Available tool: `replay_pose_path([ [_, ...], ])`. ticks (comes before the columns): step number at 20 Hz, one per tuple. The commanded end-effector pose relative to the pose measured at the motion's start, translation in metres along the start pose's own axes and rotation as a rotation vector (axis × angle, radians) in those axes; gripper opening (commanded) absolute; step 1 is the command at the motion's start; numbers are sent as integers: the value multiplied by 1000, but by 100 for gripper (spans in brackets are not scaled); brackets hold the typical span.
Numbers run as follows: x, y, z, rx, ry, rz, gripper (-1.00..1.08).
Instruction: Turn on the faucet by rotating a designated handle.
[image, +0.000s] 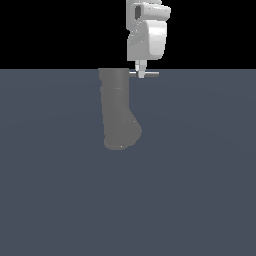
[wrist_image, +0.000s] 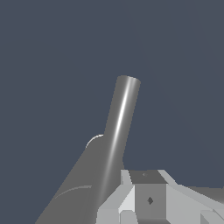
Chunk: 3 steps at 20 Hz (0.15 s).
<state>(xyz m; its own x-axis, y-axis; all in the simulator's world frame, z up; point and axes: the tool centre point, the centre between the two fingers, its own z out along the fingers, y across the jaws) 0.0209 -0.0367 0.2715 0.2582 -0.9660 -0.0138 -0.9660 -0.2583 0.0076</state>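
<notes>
Faucet column (image: 116, 107), thick, matte dark grey and cylindrical, is lying on the slate-blue floor (image: 200, 190), its rounded bulging end facing the exterior camera. Projecting sideways from its far end, toward the exterior view's right, is sticking the thin, straight, light-grey metal handle rod (image: 148, 74). The glossy white robot gripper (image: 141, 70) is hanging directly over that rod, a finger (image: 141, 66) reaching down to it. Whether the fingers are clamping it or standing apart, I cannot tell. The wrist view is showing the rod (wrist_image: 119, 127) close beside the gripper body.
</notes>
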Motion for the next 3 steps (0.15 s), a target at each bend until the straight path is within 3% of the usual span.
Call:
replay_pose_path([
  [1,46,5,-1,8,13,66,-100],
  [3,48,3,-1,8,14,68,-100],
])
